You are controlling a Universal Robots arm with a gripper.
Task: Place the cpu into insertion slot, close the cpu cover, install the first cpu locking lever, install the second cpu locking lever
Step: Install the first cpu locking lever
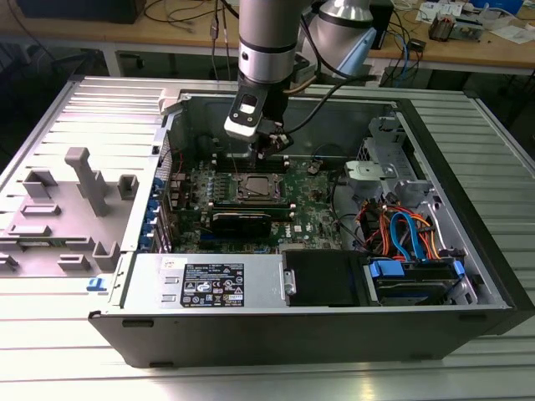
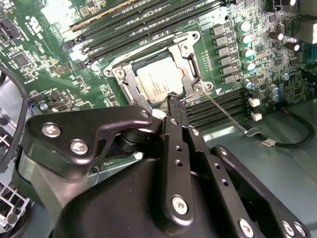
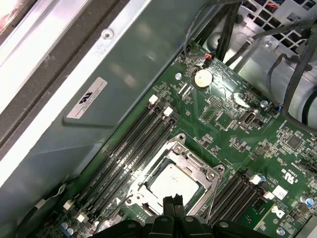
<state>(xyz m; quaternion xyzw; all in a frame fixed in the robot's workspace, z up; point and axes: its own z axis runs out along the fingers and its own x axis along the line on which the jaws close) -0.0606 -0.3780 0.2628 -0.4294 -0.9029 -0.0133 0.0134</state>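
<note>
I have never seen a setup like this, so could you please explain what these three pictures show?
A robot arm reaches down into an open computer case lying on a metal table. One picture comes from a camera off the arm. The other two come from cameras riding near its wrist, looking down past its hand. On the green circuit board a silvery chip lies under a metal frame that covers its edges. The hand hovers near the chip, shut and holding nothing.

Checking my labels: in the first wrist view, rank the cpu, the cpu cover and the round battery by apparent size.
Largest: cpu cover.
Then: cpu, inside its frame.
Smallest: round battery, though it seems farther from the camera.
</note>
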